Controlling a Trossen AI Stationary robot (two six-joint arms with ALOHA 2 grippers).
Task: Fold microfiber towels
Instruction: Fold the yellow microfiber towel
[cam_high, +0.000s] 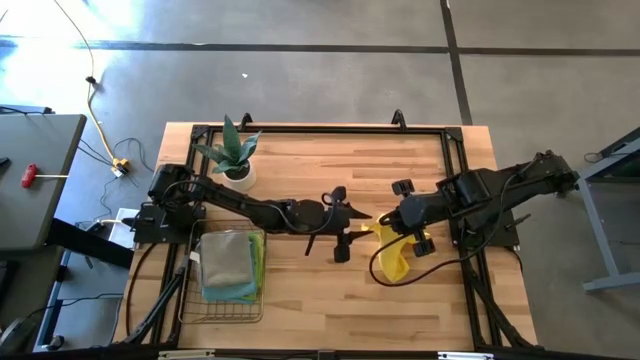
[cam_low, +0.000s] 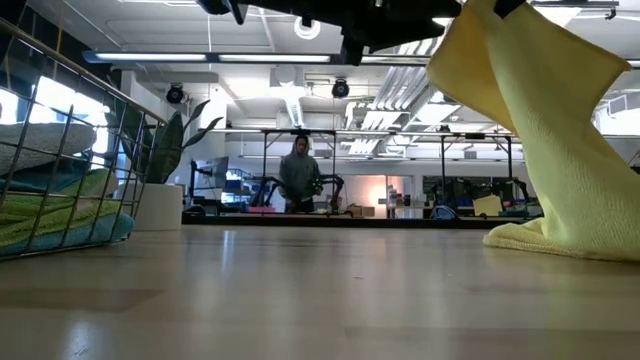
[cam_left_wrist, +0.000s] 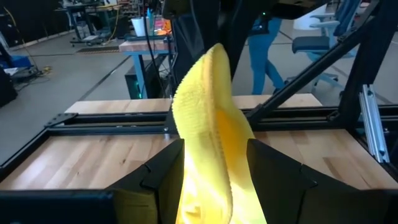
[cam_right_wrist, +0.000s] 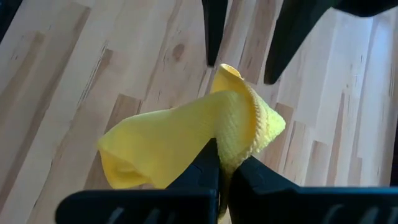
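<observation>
Towels folded in grey, teal and green (cam_high: 232, 262) sit stacked in the wire basket (cam_high: 190, 300) at the counter's (cam_high: 300, 300) left. Mid-counter, the left pincer (cam_high: 352, 232) stands part open astride the yellow towel (cam_high: 393, 258), whose raised edge the right pincer (cam_high: 392, 232) pinches tight, its lower end trailing on the wood.

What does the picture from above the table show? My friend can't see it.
Two dark robot arms meet over a wooden table, and the right pincer is shut on a yellow towel that hangs down to the wood. The left pincer is open beside it. A wire basket of folded towels and a potted plant sit on the left.
</observation>
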